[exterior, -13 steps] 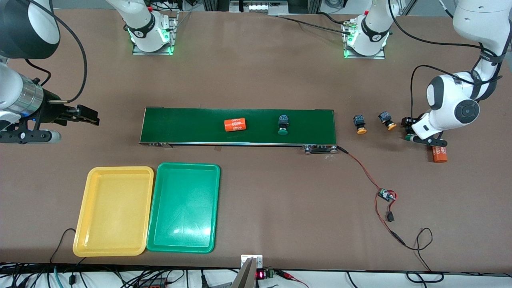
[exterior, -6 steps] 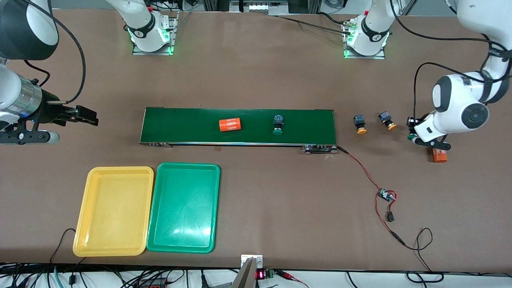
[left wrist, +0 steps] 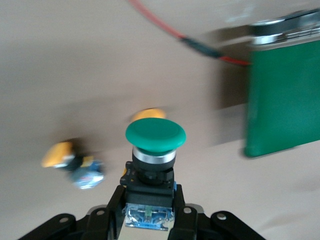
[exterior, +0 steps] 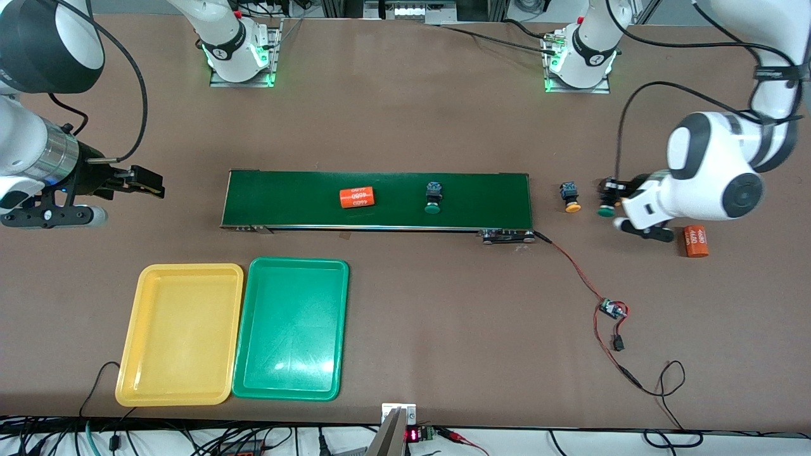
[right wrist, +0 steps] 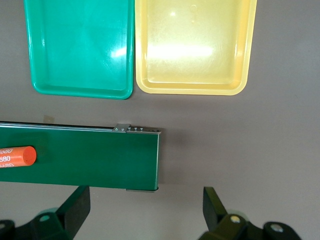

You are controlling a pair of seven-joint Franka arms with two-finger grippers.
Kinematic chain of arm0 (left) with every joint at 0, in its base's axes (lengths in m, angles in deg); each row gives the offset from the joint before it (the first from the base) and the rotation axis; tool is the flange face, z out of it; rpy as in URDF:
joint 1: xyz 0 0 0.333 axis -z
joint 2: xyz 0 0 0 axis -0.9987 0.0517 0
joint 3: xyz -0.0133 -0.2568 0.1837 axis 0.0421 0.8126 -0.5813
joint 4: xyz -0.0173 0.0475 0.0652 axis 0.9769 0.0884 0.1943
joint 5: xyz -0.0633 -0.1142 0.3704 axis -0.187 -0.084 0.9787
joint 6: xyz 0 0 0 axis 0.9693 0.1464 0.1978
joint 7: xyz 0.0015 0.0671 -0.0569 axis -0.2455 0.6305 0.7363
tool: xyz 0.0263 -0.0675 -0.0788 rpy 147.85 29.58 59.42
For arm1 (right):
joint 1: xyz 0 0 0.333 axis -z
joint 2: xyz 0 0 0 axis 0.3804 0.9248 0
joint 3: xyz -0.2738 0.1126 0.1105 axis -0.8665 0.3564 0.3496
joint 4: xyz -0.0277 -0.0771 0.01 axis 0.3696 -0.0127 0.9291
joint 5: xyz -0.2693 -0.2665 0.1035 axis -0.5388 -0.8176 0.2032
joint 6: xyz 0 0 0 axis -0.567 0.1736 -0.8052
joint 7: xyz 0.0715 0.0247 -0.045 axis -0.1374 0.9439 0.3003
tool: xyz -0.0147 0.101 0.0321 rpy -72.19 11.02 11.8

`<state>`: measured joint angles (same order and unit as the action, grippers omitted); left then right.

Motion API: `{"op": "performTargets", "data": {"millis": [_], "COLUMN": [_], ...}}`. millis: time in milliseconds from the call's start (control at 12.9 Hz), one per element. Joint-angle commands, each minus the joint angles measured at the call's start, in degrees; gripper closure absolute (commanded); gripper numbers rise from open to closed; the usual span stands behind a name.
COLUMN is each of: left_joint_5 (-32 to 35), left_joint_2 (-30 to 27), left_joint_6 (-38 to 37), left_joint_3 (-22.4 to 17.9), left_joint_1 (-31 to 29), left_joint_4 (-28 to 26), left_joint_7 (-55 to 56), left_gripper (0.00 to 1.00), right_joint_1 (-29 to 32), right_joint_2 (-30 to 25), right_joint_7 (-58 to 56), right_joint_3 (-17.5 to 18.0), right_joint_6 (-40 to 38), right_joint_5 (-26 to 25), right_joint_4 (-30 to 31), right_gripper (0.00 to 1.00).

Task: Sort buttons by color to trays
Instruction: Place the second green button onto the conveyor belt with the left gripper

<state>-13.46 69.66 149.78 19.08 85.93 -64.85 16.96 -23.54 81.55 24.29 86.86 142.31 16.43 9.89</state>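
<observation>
My left gripper (exterior: 609, 197) (left wrist: 148, 196) is shut on the dark body of a green-capped button (exterior: 605, 211) (left wrist: 155, 136), held in the air over the table by the conveyor's end nearest the left arm. A yellow button (exterior: 570, 197) (left wrist: 59, 154) lies on the table beside it, and another yellow cap (left wrist: 148, 114) peeks out past the green cap. A second green button (exterior: 433, 197) rides on the belt. The yellow tray (exterior: 180, 334) (right wrist: 195, 45) and green tray (exterior: 291, 328) (right wrist: 80, 45) lie side by side, nearer the front camera than the belt. My right gripper (exterior: 151, 185) (right wrist: 145, 210) waits open.
The dark-green conveyor belt (exterior: 494, 193) (right wrist: 100, 157) carries an orange cylinder (exterior: 357, 197) (right wrist: 17, 156). Another orange cylinder (exterior: 696, 241) lies at the left arm's end. A red wire with a small board (exterior: 611, 309) trails from the belt toward the front camera.
My left gripper shut on the green button beside the orange cylinder, lifted it and carried it toward the belt. The belt's cylinder and button drifted toward the right arm's end.
</observation>
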Motion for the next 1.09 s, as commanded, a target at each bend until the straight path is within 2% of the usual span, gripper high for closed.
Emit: {"op": "performTargets", "data": {"millis": [0,233,311,544,622,700,778,856,1011], "left_joint_5": [-3.5,-3.5,-3.5,-3.5,-3.4,-3.4,-3.4,-3.4,-3.5], "left_joint_2": [0.7,2.8,3.8,6.0,6.2,6.6,6.7,6.7,5.8], "left_joint_6": [2.3,10.4,13.1,20.3,21.3,21.6,21.6,21.6,20.8], "left_joint_3": [5.5,13.4,14.9,15.5,15.5,15.6,15.6,15.6,15.6], "left_joint_1": [0.8,2.7,3.5,6.7,7.0,7.3,7.3,7.2,6.8], "left_joint_4": [0.8,0.2,0.2,-1.3,-1.9,-1.9,-2.0,-2.5,-2.5], "left_joint_7": [8.7,22.4,25.1,26.3,26.3,26.2,26.3,26.2,26.2], "left_gripper": [0.86,0.85,0.85,0.84,0.80,0.66,0.39,0.03,0.00], "right_joint_1": [-0.1,-0.2,-0.2,-1.1,-1.4,-1.5,-1.5,-1.9,-1.8], "right_joint_2": [-0.4,-0.7,-0.7,0.2,-0.1,-0.3,-0.4,-0.5,-0.5], "right_joint_7": [-0.8,-0.9,-0.9,-0.5,-0.2,0.0,0.0,0.0,-0.7], "right_joint_3": [0.0,0.0,0.0,0.0,0.0,0.0,0.0,0.0,0.0], "right_joint_6": [-0.1,-1.2,-1.3,-1.2,-1.6,-2.6,-3.6,-4.1,-4.2], "right_joint_5": [0.0,0.0,0.0,0.2,0.2,0.2,0.2,0.2,0.4], "right_joint_4": [0.4,0.4,0.4,0.4,0.4,0.3,0.3,0.2,0.2], "right_gripper": [0.00,0.00,0.00,0.00,0.00,0.00,0.00,0.00,0.00]}}
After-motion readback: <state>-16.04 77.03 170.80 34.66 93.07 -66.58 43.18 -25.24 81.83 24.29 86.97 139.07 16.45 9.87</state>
